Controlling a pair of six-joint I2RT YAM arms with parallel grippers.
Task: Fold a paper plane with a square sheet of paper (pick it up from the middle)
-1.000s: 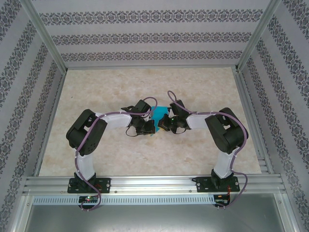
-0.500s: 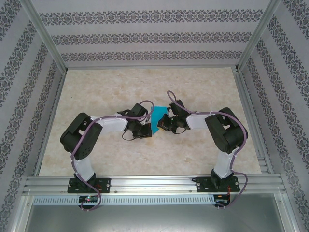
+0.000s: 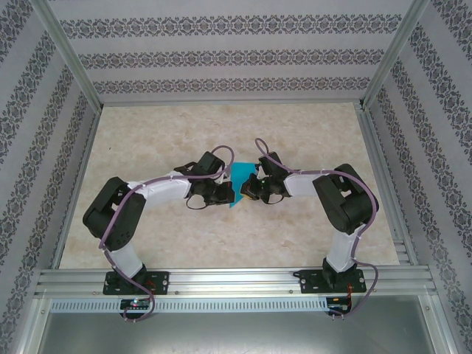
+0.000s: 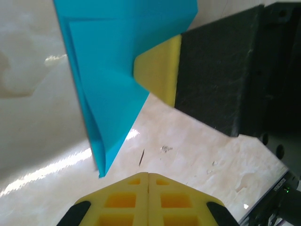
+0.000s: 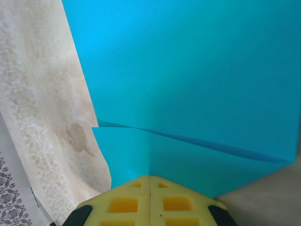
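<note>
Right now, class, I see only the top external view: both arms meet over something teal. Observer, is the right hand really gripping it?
Observer: No. In the right wrist view the right hand is shut and rests on the paper, which runs under its fingertips.
Operator: And the left hand?
Observer: The left hand is shut on nothing. The paper's pointed corner hangs just beside its fingertips, apart from them.
Operator: Is the sheet folded already?
Observer: Yes, the left wrist view shows layered flaps narrowing to that point.
</note>
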